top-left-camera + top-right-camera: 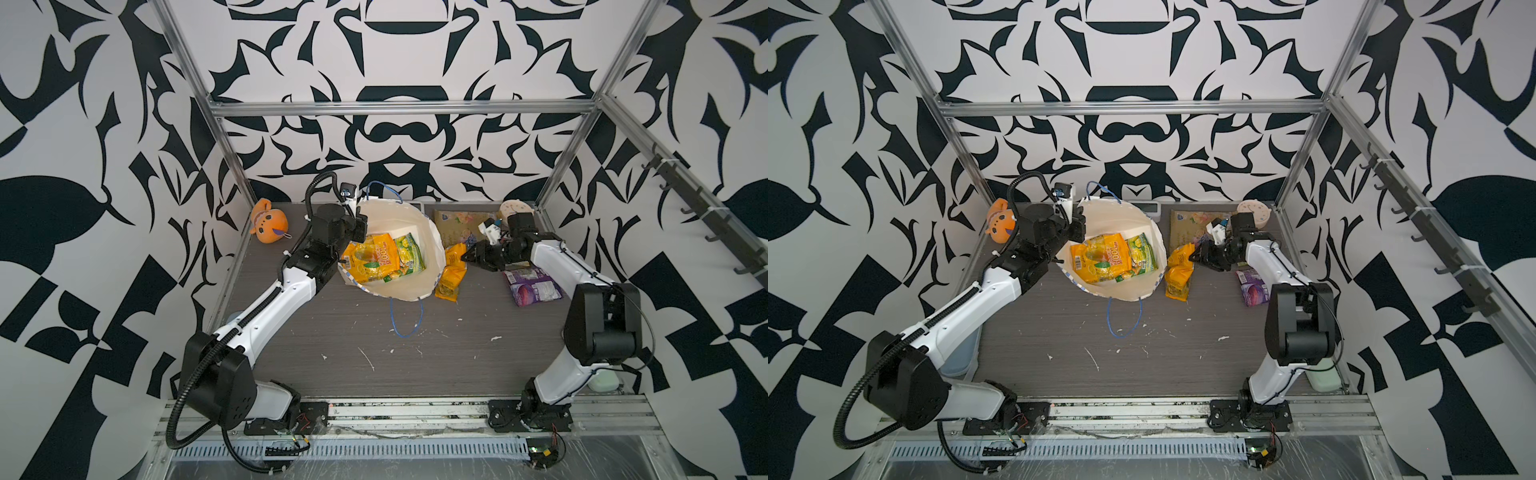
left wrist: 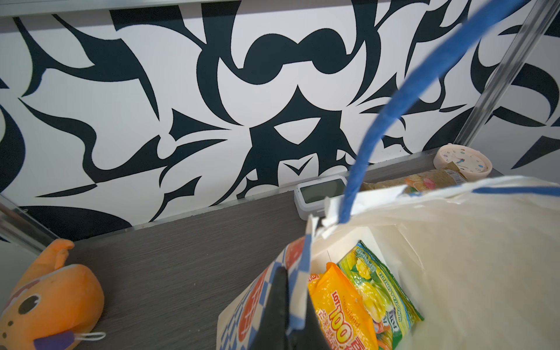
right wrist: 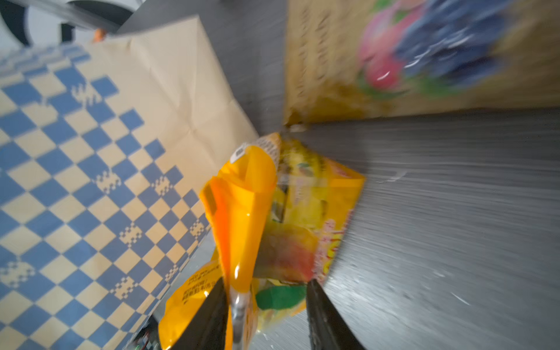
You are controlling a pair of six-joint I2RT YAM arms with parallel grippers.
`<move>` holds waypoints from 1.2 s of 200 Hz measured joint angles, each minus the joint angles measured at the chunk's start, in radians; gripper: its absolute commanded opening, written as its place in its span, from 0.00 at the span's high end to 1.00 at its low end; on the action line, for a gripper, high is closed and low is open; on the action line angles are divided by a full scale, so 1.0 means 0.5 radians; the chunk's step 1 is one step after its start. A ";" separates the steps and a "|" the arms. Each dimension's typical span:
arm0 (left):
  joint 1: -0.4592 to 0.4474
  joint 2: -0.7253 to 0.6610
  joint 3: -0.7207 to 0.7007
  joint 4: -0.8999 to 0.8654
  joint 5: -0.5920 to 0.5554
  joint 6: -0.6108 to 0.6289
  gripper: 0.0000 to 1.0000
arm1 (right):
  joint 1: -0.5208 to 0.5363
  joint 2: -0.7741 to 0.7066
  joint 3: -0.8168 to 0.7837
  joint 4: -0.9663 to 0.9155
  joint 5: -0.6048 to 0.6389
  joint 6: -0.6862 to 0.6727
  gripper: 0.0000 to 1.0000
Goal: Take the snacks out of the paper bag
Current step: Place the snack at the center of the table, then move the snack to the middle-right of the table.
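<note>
1. We find the paper bag (image 1: 395, 220) at the middle of the table (image 1: 374, 353), its mouth open upward and one blue handle hanging toward the front.
2. The left claw (image 1: 356, 237) pinches the bag's rim on the bag's left side, pressed together on the paper.
3. Inside the bag we see a yellow packet (image 1: 372, 262) and a green packet (image 1: 409, 253) beside it.
4. An orange packet (image 1: 451, 270) lies on the table just beside the bag's right wall.
5. The right claw (image 3: 266, 288) sits at this orange packet with its fingers (image 3: 321, 312) spread. The packet's crimped edge lies between them, close to one finger and not squeezed.
6. A gold packet (image 1: 457, 224) lies at the back, right of the bag. A purple packet (image 1: 532, 286) lies further right, partly under the right arm.
7. We note a plush toy (image 1: 270, 226) at the back left corner and a clock (image 1: 515, 208) at the back right.
</note>
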 measured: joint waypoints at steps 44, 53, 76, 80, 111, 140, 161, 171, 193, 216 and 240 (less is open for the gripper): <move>0.002 0.014 0.000 0.002 0.008 -0.001 1.00 | -0.002 -0.122 0.150 -0.211 0.365 0.012 0.63; 0.002 0.017 0.000 0.002 0.009 0.000 1.00 | 0.016 -0.133 0.150 -0.230 0.400 0.032 0.56; 0.002 0.018 0.000 0.003 0.009 0.000 1.00 | 0.173 -0.211 0.154 -0.282 0.562 0.111 0.27; 0.002 0.018 0.000 0.003 0.009 0.000 1.00 | 0.221 -0.230 0.160 -0.295 0.610 0.140 0.25; 0.002 0.018 0.000 0.004 0.009 -0.001 1.00 | 0.630 -0.273 0.333 -0.420 0.982 0.275 0.23; 0.002 0.020 0.004 0.003 0.016 -0.005 1.00 | 0.813 -0.227 0.397 -0.448 1.263 0.420 0.33; 0.002 0.022 0.011 -0.001 0.016 -0.007 1.00 | 0.803 -0.207 0.374 -0.448 1.350 0.488 0.36; 0.002 0.022 0.015 -0.004 0.016 -0.007 1.00 | 0.799 -0.188 0.375 -0.448 1.387 0.506 0.38; 0.002 0.022 0.018 -0.007 0.016 -0.007 1.00 | 0.787 -0.111 0.375 -0.452 1.416 0.530 0.43; 0.002 0.022 0.018 -0.009 0.016 -0.008 1.00 | 0.787 0.026 0.390 -0.475 1.400 0.545 0.48; 0.002 0.022 0.018 -0.008 0.015 -0.008 1.00 | 0.793 0.185 0.447 -0.530 1.370 0.555 0.61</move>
